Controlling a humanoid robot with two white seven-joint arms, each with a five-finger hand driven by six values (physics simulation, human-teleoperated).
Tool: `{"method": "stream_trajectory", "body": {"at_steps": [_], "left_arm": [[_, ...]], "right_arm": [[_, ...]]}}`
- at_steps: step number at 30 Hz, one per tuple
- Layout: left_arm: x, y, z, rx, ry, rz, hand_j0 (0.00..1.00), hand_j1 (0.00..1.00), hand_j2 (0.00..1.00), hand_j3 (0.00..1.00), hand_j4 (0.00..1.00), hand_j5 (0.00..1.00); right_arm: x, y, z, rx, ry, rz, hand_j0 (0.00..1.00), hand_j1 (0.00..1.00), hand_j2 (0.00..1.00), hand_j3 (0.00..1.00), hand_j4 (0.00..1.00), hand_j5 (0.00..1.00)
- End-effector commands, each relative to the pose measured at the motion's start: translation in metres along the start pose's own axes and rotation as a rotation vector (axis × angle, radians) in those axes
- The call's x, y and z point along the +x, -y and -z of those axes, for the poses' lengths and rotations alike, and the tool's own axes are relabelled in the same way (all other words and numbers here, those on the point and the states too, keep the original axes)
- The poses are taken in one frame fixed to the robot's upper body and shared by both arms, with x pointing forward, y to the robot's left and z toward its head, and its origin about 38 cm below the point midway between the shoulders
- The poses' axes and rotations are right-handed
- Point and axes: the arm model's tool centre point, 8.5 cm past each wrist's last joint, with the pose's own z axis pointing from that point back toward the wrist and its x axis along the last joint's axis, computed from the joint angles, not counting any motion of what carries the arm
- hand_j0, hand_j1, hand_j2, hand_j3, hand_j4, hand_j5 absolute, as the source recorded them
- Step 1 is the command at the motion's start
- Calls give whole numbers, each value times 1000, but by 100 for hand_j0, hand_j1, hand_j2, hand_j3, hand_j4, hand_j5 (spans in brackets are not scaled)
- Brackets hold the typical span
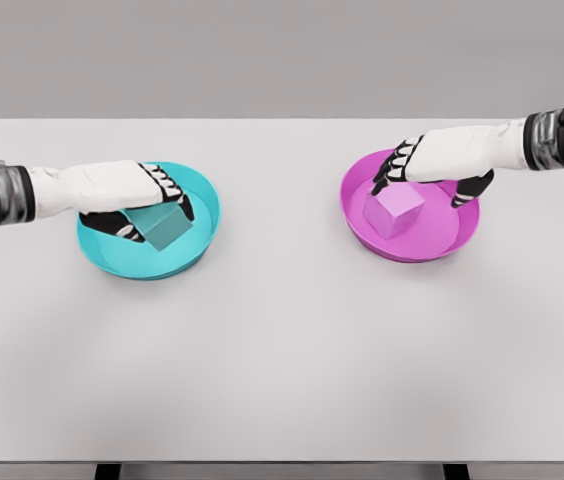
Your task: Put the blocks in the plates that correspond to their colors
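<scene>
Head view, teal block (163,226) in teal plate (112,262), pink block (394,212) in pink plate (432,247)

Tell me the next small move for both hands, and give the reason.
Probably lift both hands straight up and away. The teal block already lies in the teal plate under the left hand, and the pink block lies in the pink plate under the right hand. Whether the fingers touch either block is hard to tell.

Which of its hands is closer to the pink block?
Right. The right hand hovers just above the pink block; the left hand is far across the table, at the teal block.
</scene>
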Motion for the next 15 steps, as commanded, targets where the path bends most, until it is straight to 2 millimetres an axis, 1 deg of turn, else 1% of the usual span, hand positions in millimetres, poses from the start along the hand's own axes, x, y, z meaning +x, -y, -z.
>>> {"method": "stream_trajectory", "body": {"at_steps": [1, 3, 5, 6, 7, 8, 9, 10, 11, 13, 15], "left_arm": [[-7, 4, 6, 7, -10, -37, 53, 53, 53, 53, 53, 53], [-13, 8, 11, 6, -16, -61, 54, 54, 54, 54, 54, 54], [-16, 10, 12, 4, -24, -74, 54, 54, 54, 54, 54, 54], [-21, 14, 12, 0, -35, -88, 54, 54, 54, 54, 54, 54], [-25, 17, 17, 1, -38, -108, 54, 54, 54, 54, 54, 54], [-27, 19, 21, 2, -40, -124, 54, 54, 54, 54, 54, 54], [-29, 21, 24, 2, -43, -135, 54, 54, 54, 54, 54, 54], [-31, 24, 26, -1, -47, -145, 55, 55, 55, 55, 55, 55], [-32, 25, 28, -1, -48, -151, 55, 55, 55, 55, 55, 55], [-35, 26, 28, -2, -53, -156, 59, 59, 59, 59, 59, 59], [-38, 30, 27, -8, -62, -163, 71, 71, 71, 71, 71, 71]], "right_arm": [[-1, 1, -2, -9, -3, 8, 100, 100, 100, 100, 100, 100], [-4, 2, -7, -23, -8, 26, 100, 100, 100, 100, 100, 100], [-17, 1, -31, -59, -51, 67, 100, 100, 100, 100, 100, 100], [-25, -7, -48, -58, -89, 86, 100, 100, 100, 100, 100, 100], [-31, -15, -64, -61, -119, 115, 100, 100, 100, 100, 100, 100], [-37, -28, -76, -61, -139, 162, 100, 100, 100, 100, 100, 100], [-40, -34, -85, -72, -149, 198, 100, 100, 100, 100, 100, 100], [-45, -40, -100, -92, -167, 241, 100, 100, 100, 100, 100, 100], [-50, -42, -105, -116, -172, 281, 100, 100, 100, 100, 100, 100], [-52, -44, -108, -138, -169, 314, 100, 100, 100, 100, 100, 100], [-52, -46, -107, -134, -167, 317, 100, 100, 100, 100, 100, 100]]}}
